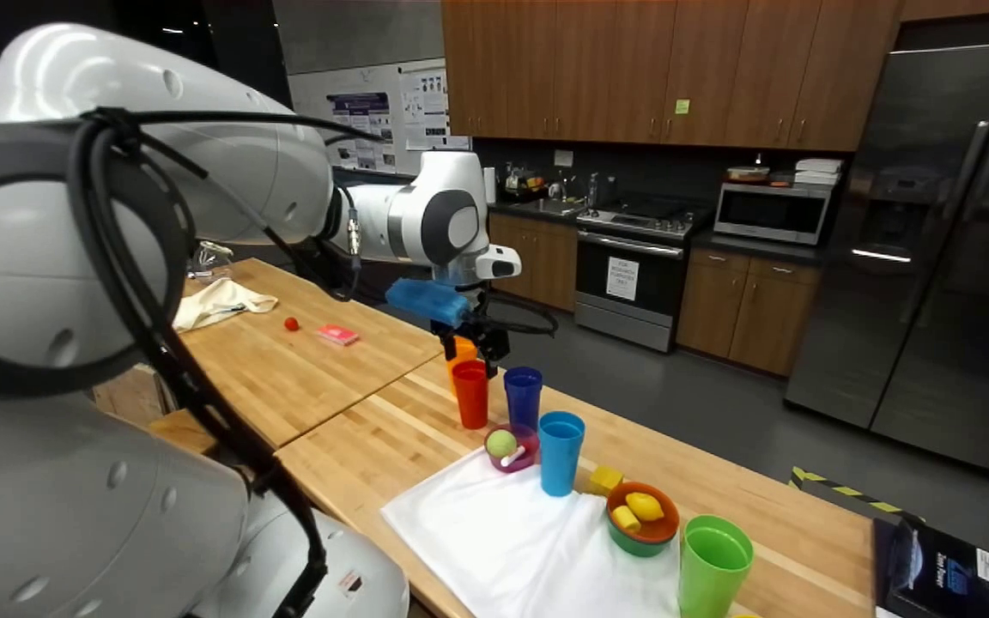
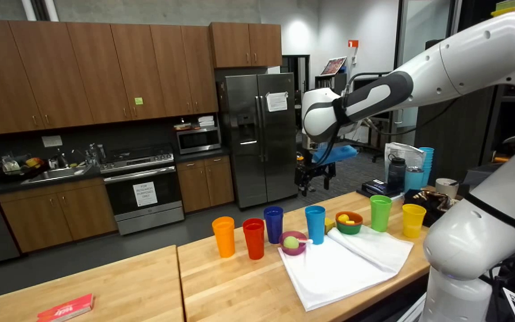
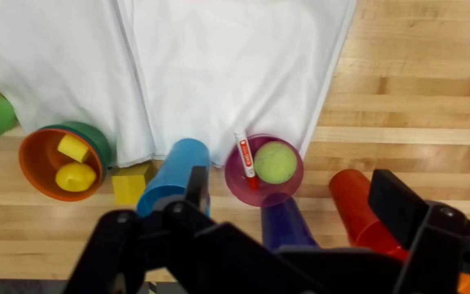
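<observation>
The claw (image 3: 290,184) hung wide and empty, and swinging low could tip the dark blue cup (image 2: 274,228) off the far edge of the table (image 2: 235,286).

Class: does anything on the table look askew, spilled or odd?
A marker sticks over the rim of the purple bowl, an odd companion for the ball inside; the white cloth lies partly rumpled. Nothing looks spilled.
</observation>
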Robot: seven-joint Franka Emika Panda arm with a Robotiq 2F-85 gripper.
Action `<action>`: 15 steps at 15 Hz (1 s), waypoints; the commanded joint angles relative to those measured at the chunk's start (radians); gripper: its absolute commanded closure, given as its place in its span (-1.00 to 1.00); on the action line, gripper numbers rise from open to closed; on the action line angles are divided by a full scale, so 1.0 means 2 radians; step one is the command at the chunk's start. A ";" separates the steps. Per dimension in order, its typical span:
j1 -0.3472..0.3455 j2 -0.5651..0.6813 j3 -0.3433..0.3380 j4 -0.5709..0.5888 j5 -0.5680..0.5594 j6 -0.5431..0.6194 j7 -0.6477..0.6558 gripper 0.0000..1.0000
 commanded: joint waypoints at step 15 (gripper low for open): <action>0.065 0.162 0.035 0.128 -0.018 -0.052 -0.195 -1.00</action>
